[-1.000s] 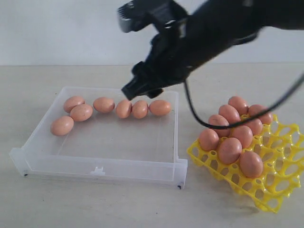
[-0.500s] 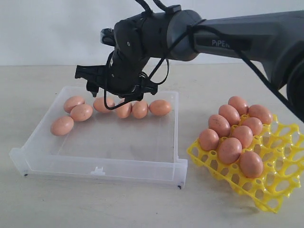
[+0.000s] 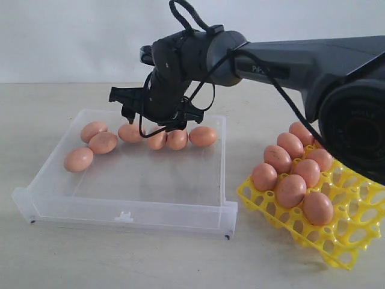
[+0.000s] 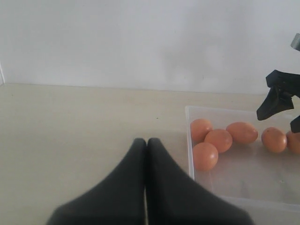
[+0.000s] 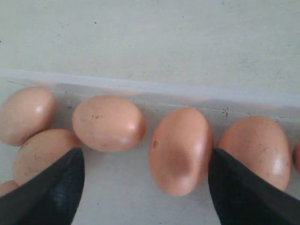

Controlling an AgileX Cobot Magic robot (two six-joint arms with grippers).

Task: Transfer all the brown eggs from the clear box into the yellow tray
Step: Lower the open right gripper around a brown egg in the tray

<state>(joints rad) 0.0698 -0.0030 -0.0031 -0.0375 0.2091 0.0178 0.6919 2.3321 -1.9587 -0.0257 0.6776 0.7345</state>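
Nearest us, the bright yellow plastic lattice egg tray [image 3: 340,244] rests on the pale bench [image 3: 120,259] at the right. Its closest cups are bare, and at least eight reddish-brown speckled eggs [image 3: 291,189] are seated in the cups behind them. Just beside it lies the shallow see-through plastic box [image 3: 126,212], front lip toward us, with seven more eggs gathered along its far wall and left side. Over that far row hovers the right arm's black tool [image 3: 157,120], jaws spread wide and gripping nothing. Its wrist view shows two eggs between the fingers: a rounder egg [image 5: 108,123] lying crosswise and an upright egg [image 5: 180,150] almost against one finger, with a neighbouring egg [image 5: 255,152] just past that finger. We read this as the line-up for the next pick, and we would not close yet. We would shift sideways until the upright egg alone sits midway between the fingers. We would then come straight down, since the far wall is close. The fingers should straddle the shell's widest part without nudging the neighbour, and the squeeze should be only enough to lift. The shells are smooth and round, so we judge an off-centre pinch likely to squirt one loose. The left tool [image 4: 145,140] waits high over the bench outside the box's left wall, fingers pressed together and empty. Behind everything stands a plain white wall [image 3: 72,36].
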